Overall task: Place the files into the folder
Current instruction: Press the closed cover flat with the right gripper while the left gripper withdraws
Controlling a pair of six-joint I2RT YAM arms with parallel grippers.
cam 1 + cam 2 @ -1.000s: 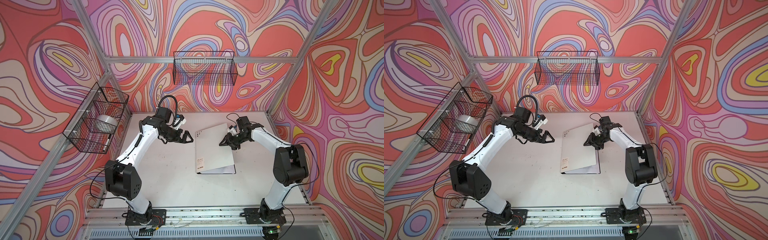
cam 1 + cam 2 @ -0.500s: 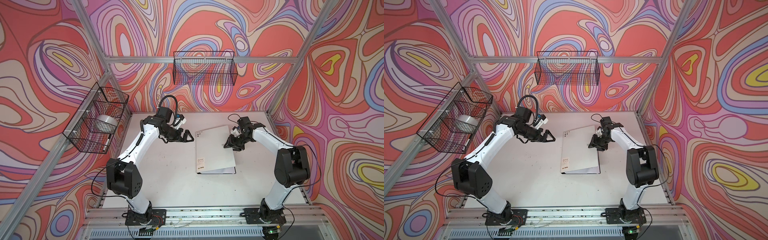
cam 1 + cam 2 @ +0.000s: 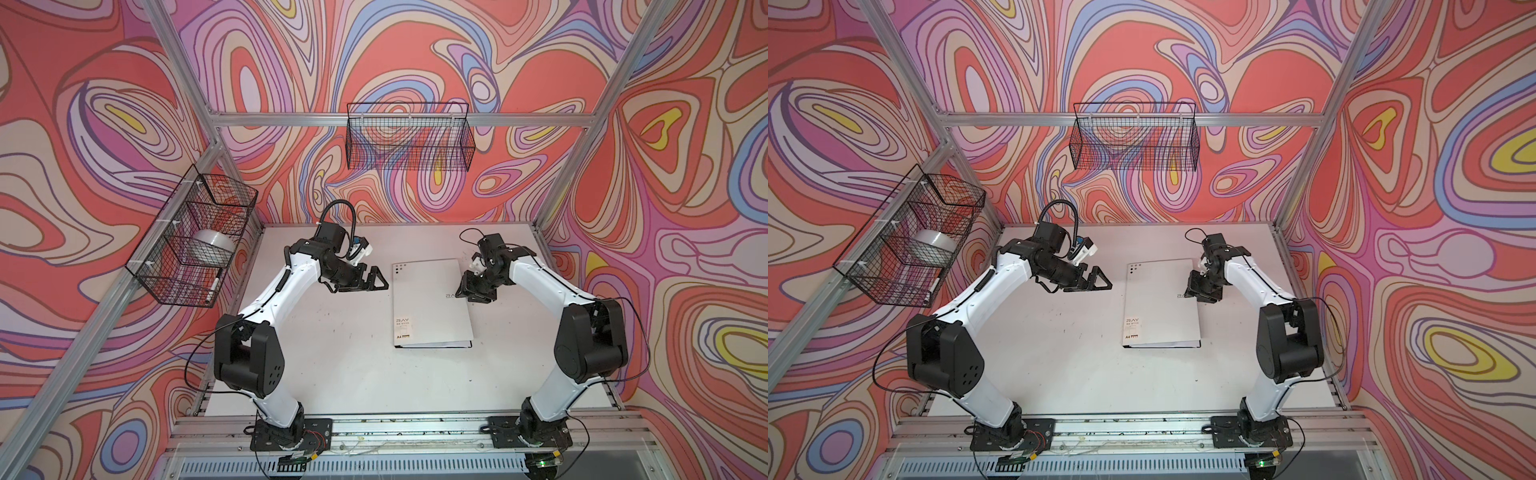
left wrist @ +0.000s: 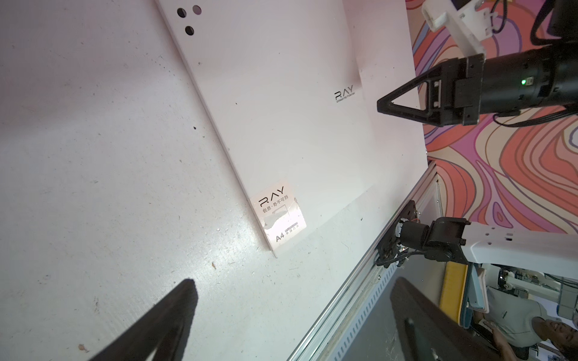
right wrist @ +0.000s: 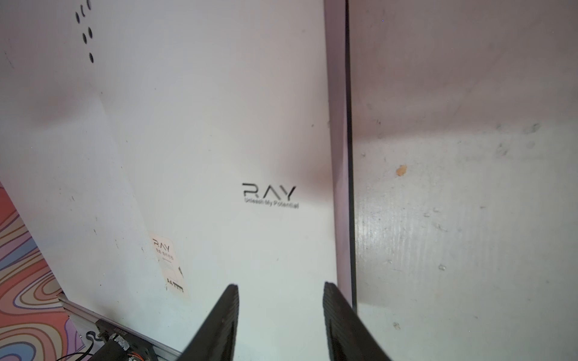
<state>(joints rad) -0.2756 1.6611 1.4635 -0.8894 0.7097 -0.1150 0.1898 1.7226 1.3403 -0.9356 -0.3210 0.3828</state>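
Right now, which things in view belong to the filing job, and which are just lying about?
Job: folder, not quite shut on the table; left end effector and right end effector, both open. Files not seen.
Lying about: side basket with tape roll and marker; back basket.

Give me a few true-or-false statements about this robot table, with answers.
1. The folder lies nearly closed, white cover up. True.
2. The left gripper is clamped on the folder. False: it is open, beside the folder, holding nothing.
3. The right gripper is over the folder, jaws parted, nothing between them. True.
4. The back-wall basket holds a pale roll. False: the roll sits in the side basket.
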